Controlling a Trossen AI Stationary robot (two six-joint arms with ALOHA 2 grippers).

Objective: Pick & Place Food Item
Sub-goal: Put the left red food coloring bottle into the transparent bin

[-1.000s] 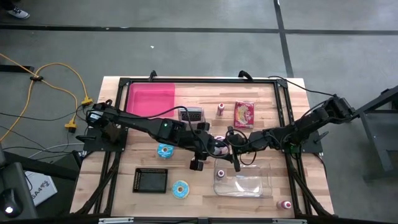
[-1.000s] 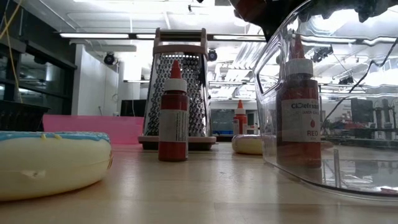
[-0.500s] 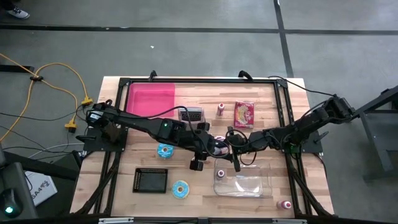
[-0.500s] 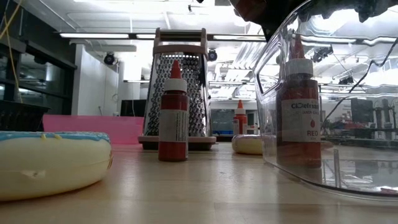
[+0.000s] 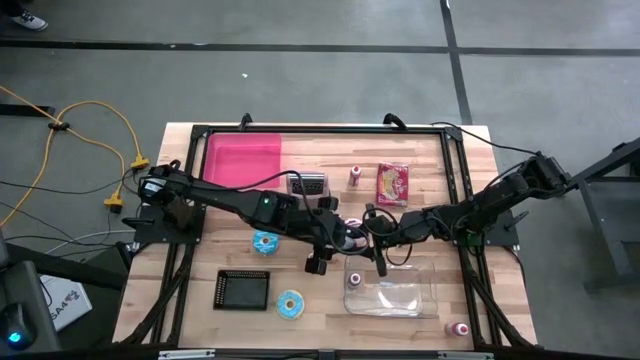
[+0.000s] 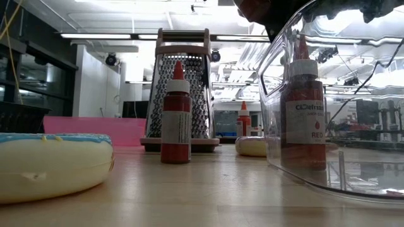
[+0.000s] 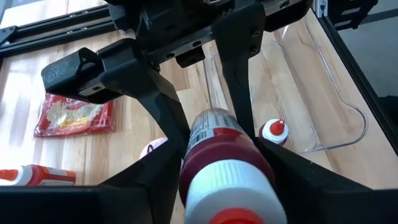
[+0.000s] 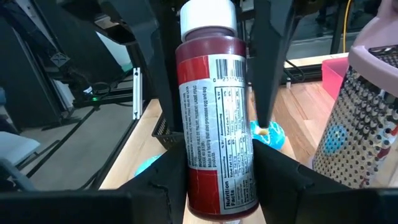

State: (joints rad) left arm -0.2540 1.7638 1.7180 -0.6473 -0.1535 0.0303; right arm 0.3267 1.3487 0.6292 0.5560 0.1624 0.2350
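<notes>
A red bottle (image 8: 214, 106) with a white cap and a printed label hangs above the middle of the table, between my two grippers, which meet there tip to tip. My right gripper (image 5: 368, 236) is shut on the bottle's base end. My left gripper (image 5: 340, 236) stands open, one finger (image 8: 163, 68) on either side of the cap end; the right wrist view shows a thin gap beside the bottle. The cap (image 7: 227, 193) points toward my left arm. My right gripper pinches the bottle's lower body (image 8: 214, 177), near the base, between its two fingers (image 8: 273, 171). The fingers come almost level from the table's right side and lie along the bottle. The bottle is lifted clear of the table, lying roughly level, cap away from this gripper.
A clear plastic container (image 5: 395, 292) stands just in front of the grippers, with another red bottle (image 5: 355, 279) at its left end. A grater (image 5: 308, 184), a pink tray (image 5: 243, 158), a snack packet (image 5: 393, 183), two blue donuts (image 5: 265, 241) and a black tray (image 5: 243, 289) lie around.
</notes>
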